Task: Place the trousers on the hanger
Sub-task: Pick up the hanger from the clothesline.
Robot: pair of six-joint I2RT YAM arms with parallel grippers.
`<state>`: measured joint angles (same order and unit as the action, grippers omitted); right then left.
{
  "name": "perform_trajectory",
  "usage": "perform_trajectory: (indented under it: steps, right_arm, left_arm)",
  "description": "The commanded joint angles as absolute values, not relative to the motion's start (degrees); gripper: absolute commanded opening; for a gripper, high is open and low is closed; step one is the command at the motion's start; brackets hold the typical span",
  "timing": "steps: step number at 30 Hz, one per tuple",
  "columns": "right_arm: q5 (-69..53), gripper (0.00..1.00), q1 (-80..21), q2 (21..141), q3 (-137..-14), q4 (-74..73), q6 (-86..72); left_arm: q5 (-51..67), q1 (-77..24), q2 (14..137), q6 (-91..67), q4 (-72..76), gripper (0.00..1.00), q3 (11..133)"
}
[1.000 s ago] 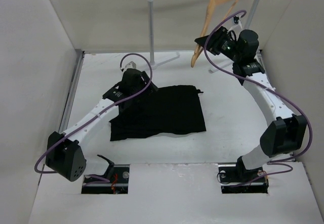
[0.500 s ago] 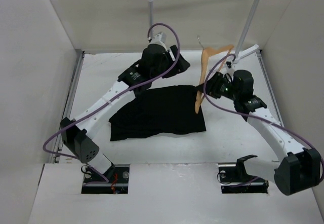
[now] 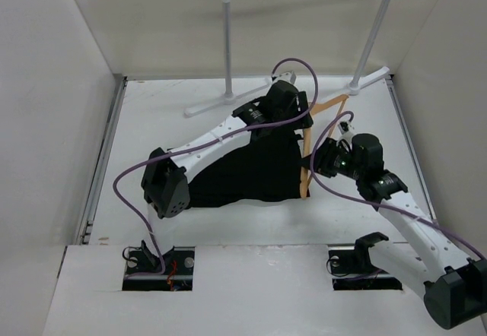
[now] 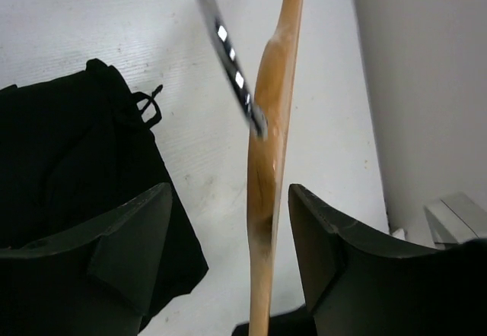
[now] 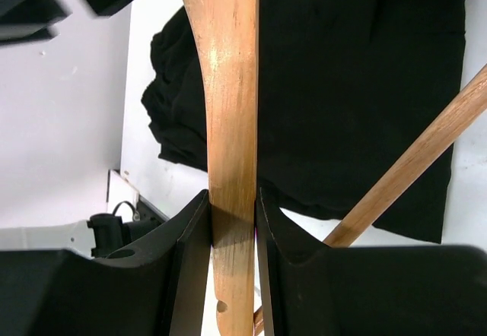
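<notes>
Holding: right end effector is clamped on one wooden arm of the hanger, both fingers pressed flat against the wood.
Left end effector: fingers apart, straddling the hanger just below its metal hook. They are not closed on it, and I cannot tell whether one finger brushes the wood.
Hanger position: lifted off the worktop and set along the 3 o'clock edge of the trousers, with its hook end toward 12 o'clock.
Trousers position: folded flat on the worktop at centre, held by neither arm. No cloth is over the crossbar.
Step in hand (judgement): hanger fetched and presented. The left arm looks to be taking a second grip near the hook, or steadying the hanger.
Next move calls for (judgement): close the left fingers squarely on the wood, clear of the hook. That frees one arm to lift a trouser edge and feed it over the crossbar. The cloth is limp, so expect sag and bunching.
Change, half a second back: hanger stood higher at the trousers' 1 o'clock corner. The left arm was at their 12 o'clock, toward the stand, and it has since swung over to the hanger.
Change, one second back: hanger was up by the stand's rail.
</notes>
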<state>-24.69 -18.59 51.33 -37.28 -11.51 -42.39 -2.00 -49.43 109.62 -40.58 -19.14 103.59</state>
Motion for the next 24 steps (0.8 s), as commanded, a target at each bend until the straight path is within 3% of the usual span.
perform_trajectory:
  steps: [1, 4, 8, 10, 14, 16, 18, 22, 24]
  right_arm:
    - [-23.0, 0.12, -20.5, 49.2, -36.7, -10.7, -41.1]
    - [-22.3, 0.12, -21.2, 48.5, -36.0, -12.7, -41.6]
    - [-21.4, 0.14, -21.2, 46.3, -35.2, -16.8, -42.7]
    - [-20.1, 0.22, -19.6, 44.0, -35.6, -20.8, -42.7]
    - [-18.5, 0.51, -16.0, 40.2, -38.1, -28.5, -40.7]
    - [-18.2, 0.53, -13.9, 39.9, -39.3, -30.3, -40.2]
    - [-17.1, 0.52, -11.7, 41.0, -39.9, -30.2, -40.3]
    - [-15.5, 0.2, -10.2, 47.2, -40.2, -24.5, -41.1]
    - [-15.1, 0.16, -10.7, 52.8, -40.3, -19.9, -41.1]
  left_arm:
    - [-5.0, -50.3, 109.7, -39.5, -17.1, 0.59, 107.8]
    - [-4.5, -50.8, 110.9, -40.2, -16.3, 0.46, 107.5]
    - [-6.9, -51.8, 110.0, -41.8, -15.3, 0.12, 104.9]
    - [-9.8, -52.3, 108.0, -42.5, -14.6, 0.06, 102.2]
    - [-14.1, -53.8, 103.8, -47.2, -10.5, 0.01, 94.5]
    - [-16.6, -55.0, 102.2, -49.6, -8.4, 0.0, 91.0]
    - [-20.0, -56.5, 101.0, -51.8, -5.6, 0.0, 87.4]
    - [-24.1, -59.3, 99.9, -54.8, 0.9, 0.0, 81.8]
    - [-26.8, -60.2, 99.8, -55.5, 3.7, 0.0, 79.3]
